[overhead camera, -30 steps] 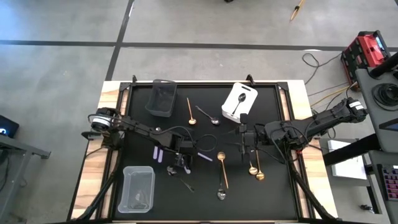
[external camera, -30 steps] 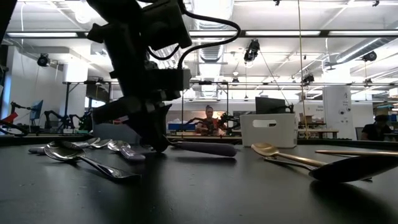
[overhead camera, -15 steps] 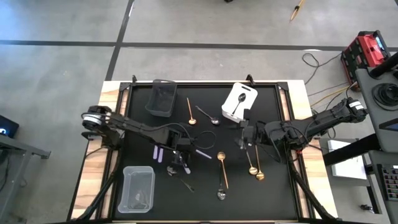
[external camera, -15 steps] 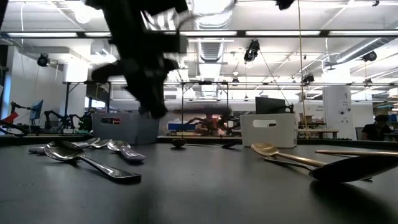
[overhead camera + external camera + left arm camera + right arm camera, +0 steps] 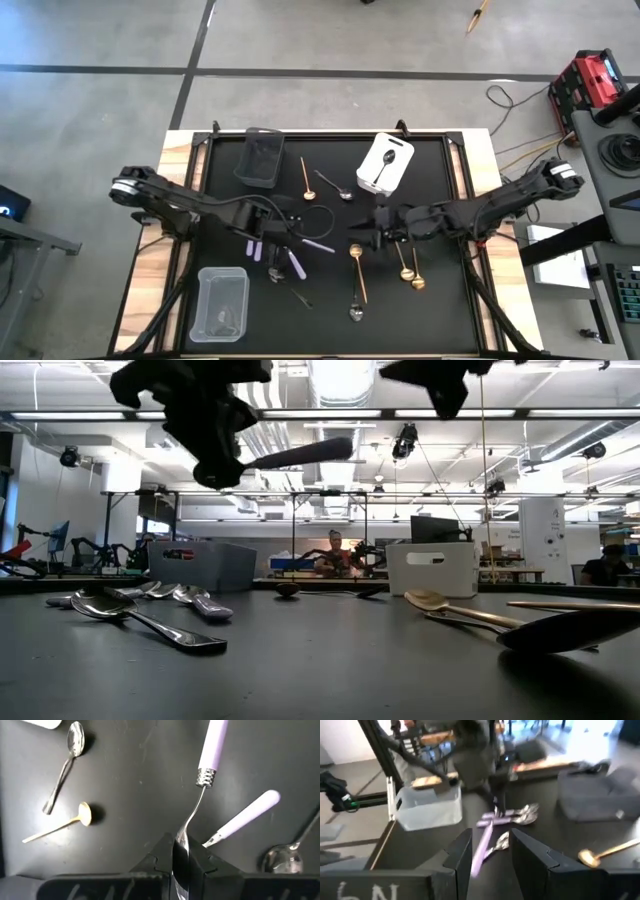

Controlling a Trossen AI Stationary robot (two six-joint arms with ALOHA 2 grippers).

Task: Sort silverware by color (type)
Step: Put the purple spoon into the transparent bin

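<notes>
From above, my left gripper [image 5: 283, 238] hangs over the mat's middle left, clamped on a lilac-handled spoon [image 5: 318, 245] whose handle sticks out toward centre. My right gripper [image 5: 377, 232] hovers near centre, fingers apart and holding nothing. The clear bin [image 5: 222, 304] sits at the near left corner; my judgement is that the lilac set goes there, so I should swing slowly.

At table height, the spoon [image 5: 300, 455] rides high above the mat, nearly level, well clear of the spoons lying below [image 5: 190, 603].

Past my left fingers [image 5: 165, 856], I pinch the bowl end [image 5: 181, 840], a short hold; I judge a jerk could twist it loose.

My right wrist shows the parted fingers [image 5: 460, 855].
</notes>
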